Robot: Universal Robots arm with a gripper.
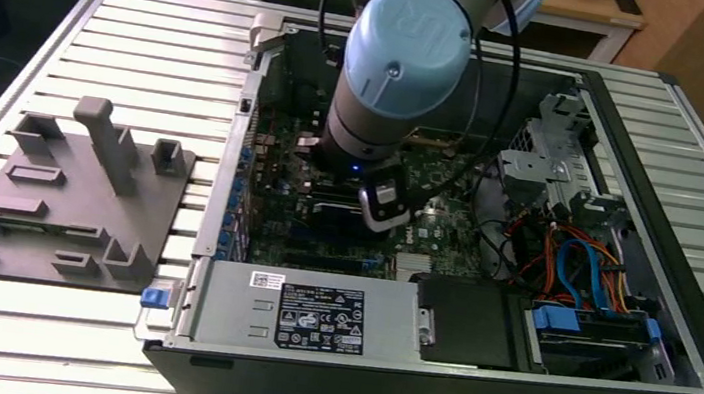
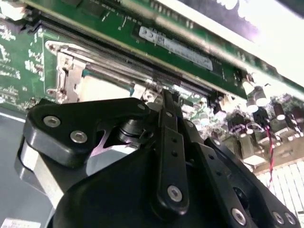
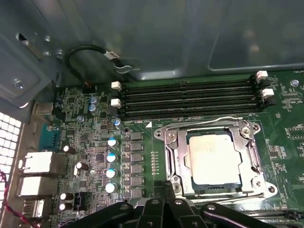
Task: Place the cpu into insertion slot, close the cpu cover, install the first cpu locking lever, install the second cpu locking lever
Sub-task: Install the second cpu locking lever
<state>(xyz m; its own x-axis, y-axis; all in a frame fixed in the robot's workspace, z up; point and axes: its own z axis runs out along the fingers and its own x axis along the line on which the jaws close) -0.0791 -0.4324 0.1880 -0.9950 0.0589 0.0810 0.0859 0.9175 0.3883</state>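
Cpu (image 3: 212,158) is sitting in its socket beneath the closed cpu cover (image 3: 174,153), just ahead of your end effector (image 3: 164,209); its fingers are fully closed.

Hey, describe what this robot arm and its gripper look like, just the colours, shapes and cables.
The arm is a thick silver-grey cylinder with a rounded pale blue cap at its joint. Black cables loop along it, and a small blue light glows near the wrist. The gripper is matte black, built from flat linkage bars joined by round silver screws, with a bare metal block on one side.
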